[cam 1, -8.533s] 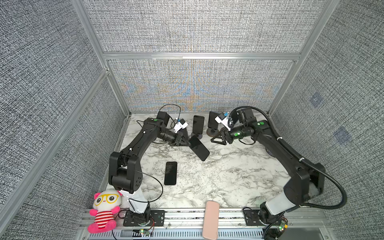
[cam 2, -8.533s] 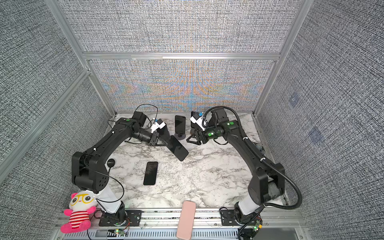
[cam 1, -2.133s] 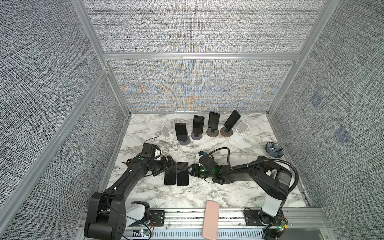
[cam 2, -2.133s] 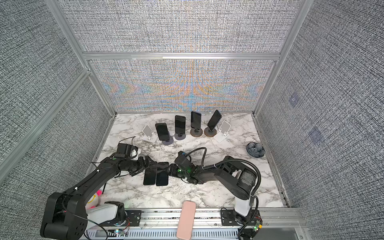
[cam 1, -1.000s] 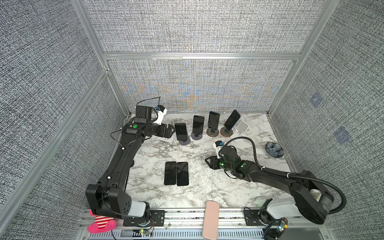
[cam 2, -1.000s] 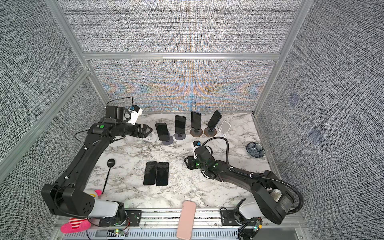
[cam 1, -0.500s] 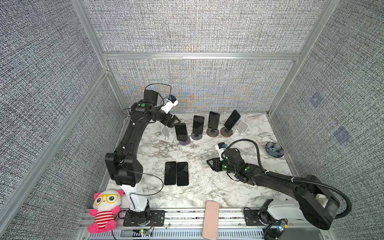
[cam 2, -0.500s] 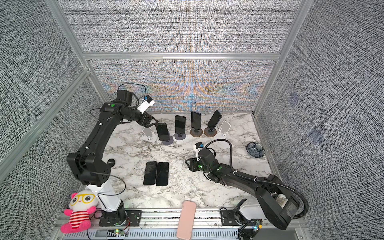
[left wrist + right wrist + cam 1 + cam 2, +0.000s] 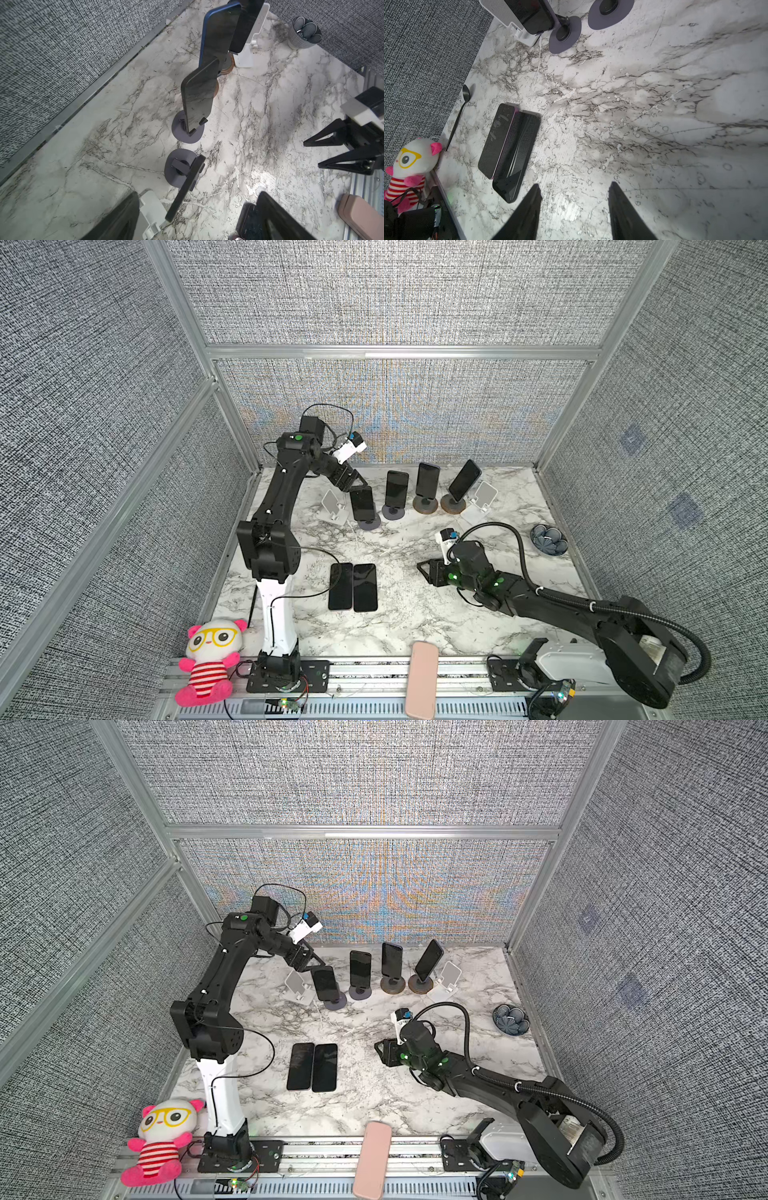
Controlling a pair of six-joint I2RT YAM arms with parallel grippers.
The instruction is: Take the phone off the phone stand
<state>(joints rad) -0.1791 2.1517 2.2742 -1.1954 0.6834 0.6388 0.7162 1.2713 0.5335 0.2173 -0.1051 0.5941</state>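
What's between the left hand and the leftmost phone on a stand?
Nothing visible. The left hand is open, right at the top edge of the leftmost standing phone. An empty white stand sits close beside the phone, near one finger, not between.

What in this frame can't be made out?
- Left hand: top views too small to show whether it touches the leftmost phone.
- Its fingers: left wrist view, cut off by the bottom edge.
- Spoon: top views, mostly behind the left arm.
- Bowl contents: top views, too small.
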